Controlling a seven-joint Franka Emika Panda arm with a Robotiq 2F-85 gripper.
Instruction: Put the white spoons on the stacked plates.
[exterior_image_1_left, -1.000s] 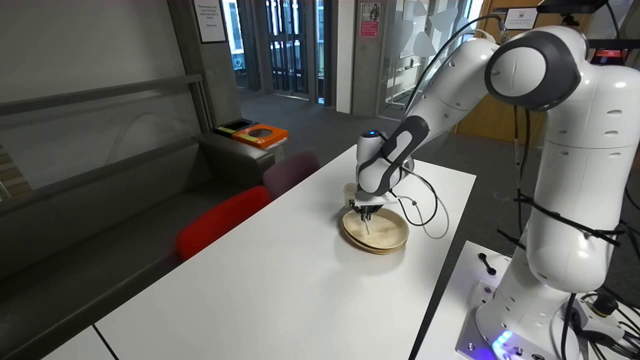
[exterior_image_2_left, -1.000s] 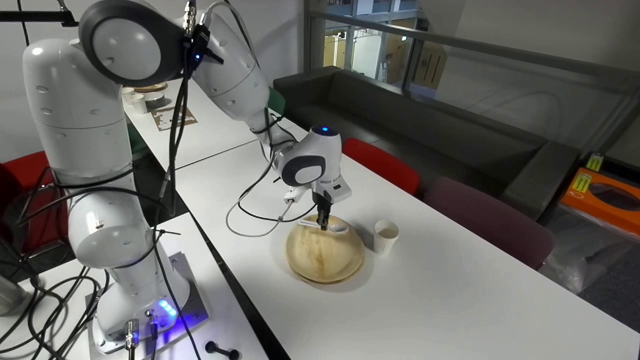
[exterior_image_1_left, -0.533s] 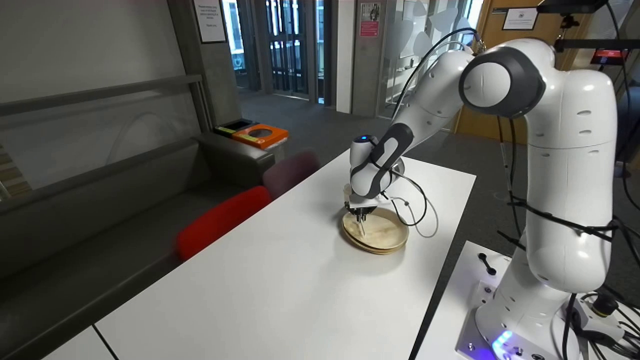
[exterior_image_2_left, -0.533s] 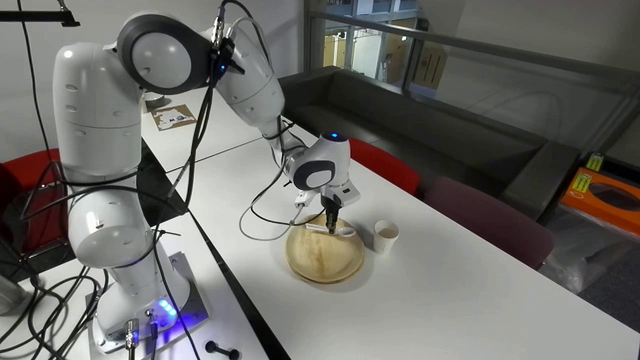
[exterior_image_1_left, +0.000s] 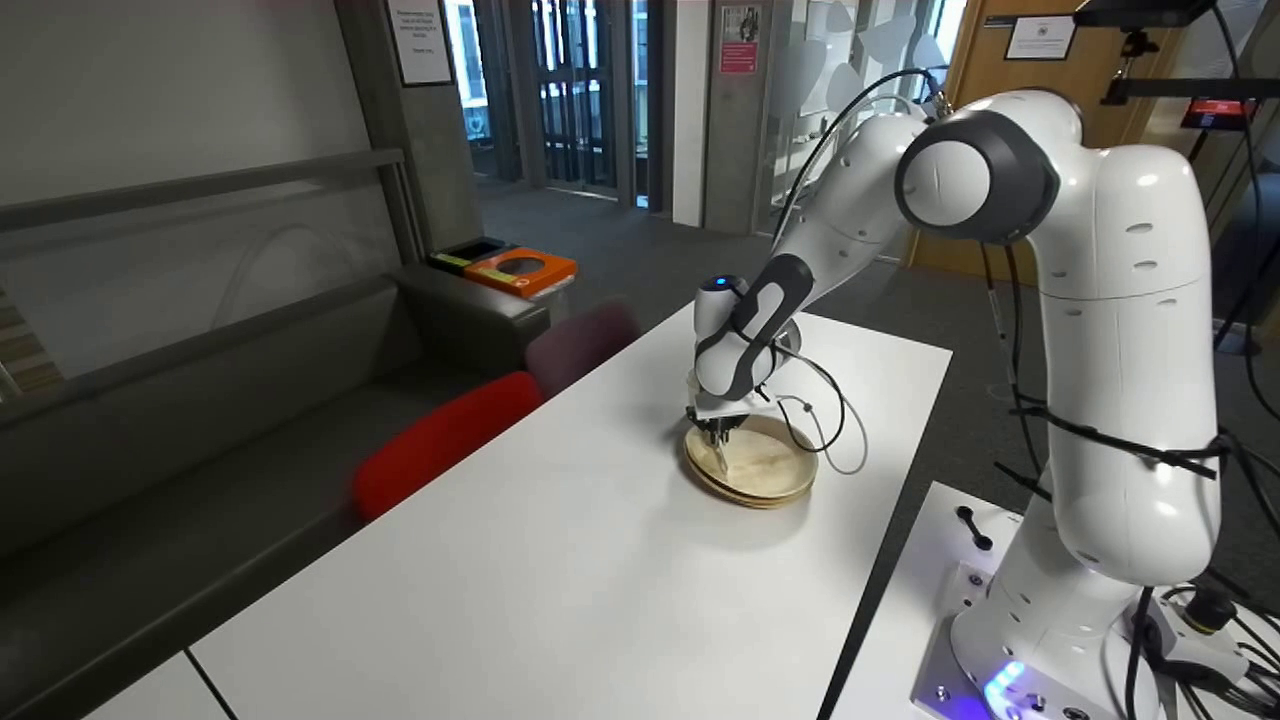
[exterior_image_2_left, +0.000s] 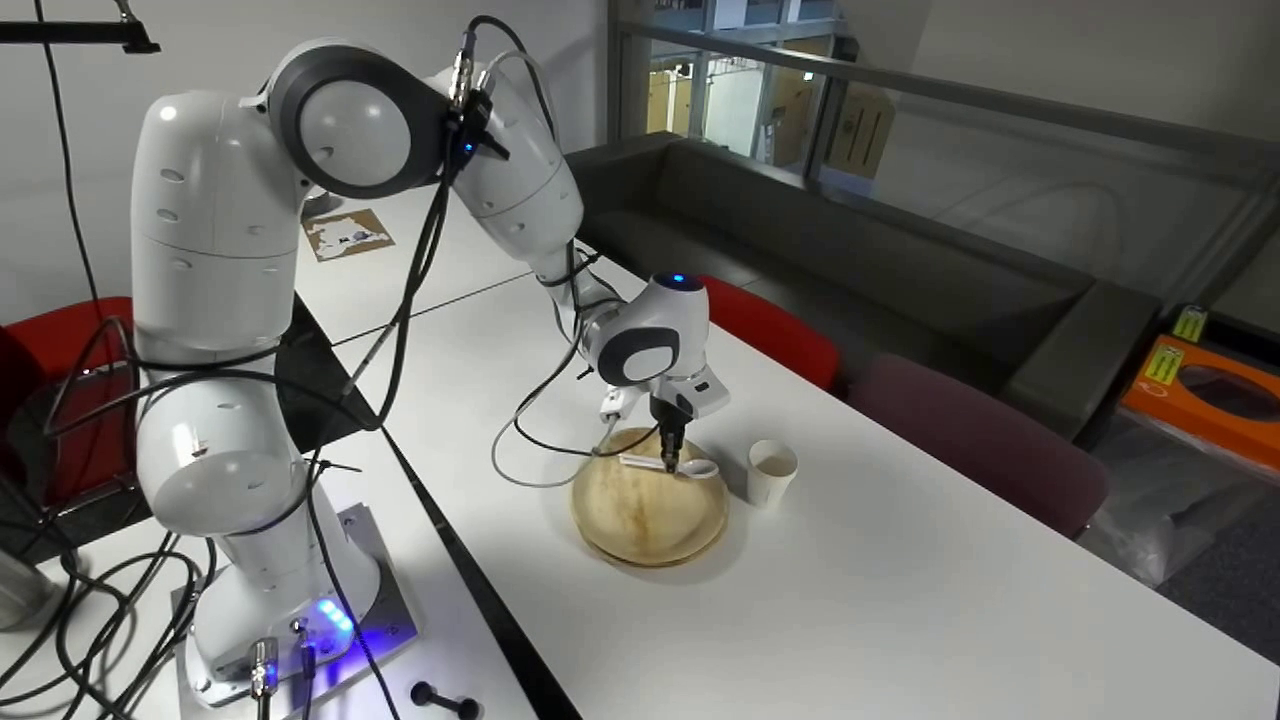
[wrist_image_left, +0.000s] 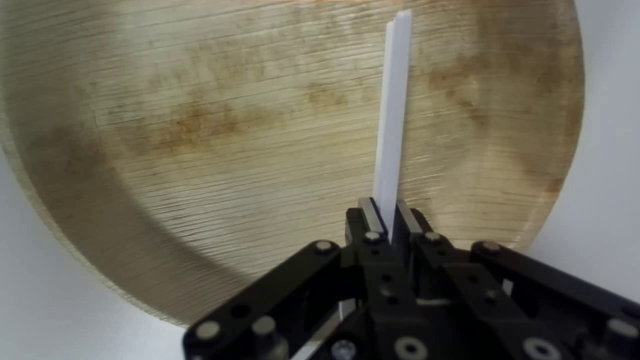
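Note:
My gripper (wrist_image_left: 385, 215) is shut on the white spoons (wrist_image_left: 392, 115); two handles lie pressed side by side between the fingers in the wrist view. The spoon bowls are hidden there, but one bowl shows beyond the fingers in an exterior view (exterior_image_2_left: 698, 468). The gripper (exterior_image_2_left: 671, 466) points down over the stacked plates (exterior_image_2_left: 640, 525), near the rim on the cup side. In an exterior view the spoon handle (exterior_image_1_left: 722, 461) slants down from the gripper (exterior_image_1_left: 718, 437) over the round wooden plates (exterior_image_1_left: 775, 470). I cannot tell whether the spoons touch the top plate.
A white paper cup (exterior_image_2_left: 772, 478) stands on the white table (exterior_image_2_left: 850, 600) just beside the plates. Loose cables (exterior_image_2_left: 530, 484) hang from the wrist close to the plates. A red chair (exterior_image_1_left: 450, 440) and a dark chair (exterior_image_1_left: 582, 345) stand along the table edge.
My gripper has lowered and shifted a little towards the cup, carrying the spoons with it. The spoons are now lower over the plate's cup side. The plates and cup have not moved.

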